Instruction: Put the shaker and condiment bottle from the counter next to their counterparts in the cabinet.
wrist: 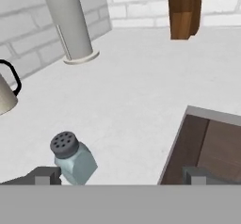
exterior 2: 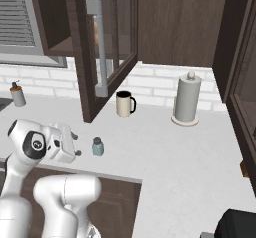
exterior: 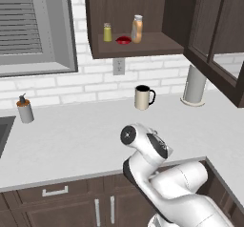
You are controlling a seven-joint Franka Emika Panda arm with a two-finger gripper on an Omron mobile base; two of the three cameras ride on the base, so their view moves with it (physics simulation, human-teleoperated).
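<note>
The blue-grey shaker (exterior 2: pixel 97 146) (wrist: pixel 73 159) stands upright on the counter (exterior: pixel 71 140) near its front edge. My gripper (exterior 2: pixel 76 145) (wrist: pixel 120 176) is open, low over the counter just left of the shaker. In the hand view the shaker sits close to the left fingertip (wrist: pixel 44 175) and well apart from the right one. The orange condiment bottle (exterior: pixel 137 29) stands on the shelf of the open cabinet (exterior: pixel 143 47), beside the red item (exterior: pixel 123 40) and the yellow-green shaker (exterior: pixel 107 32).
A mug (exterior: pixel 144 97) (exterior 2: pixel 125 103) and a paper towel roll (exterior: pixel 194 85) (exterior 2: pixel 186 99) stand at the back of the counter. A pump dispenser (exterior: pixel 25 109) is far left. An open cabinet door (exterior 2: pixel 102 47) hangs above. A knife block (wrist: pixel 185 11) stands by the wall.
</note>
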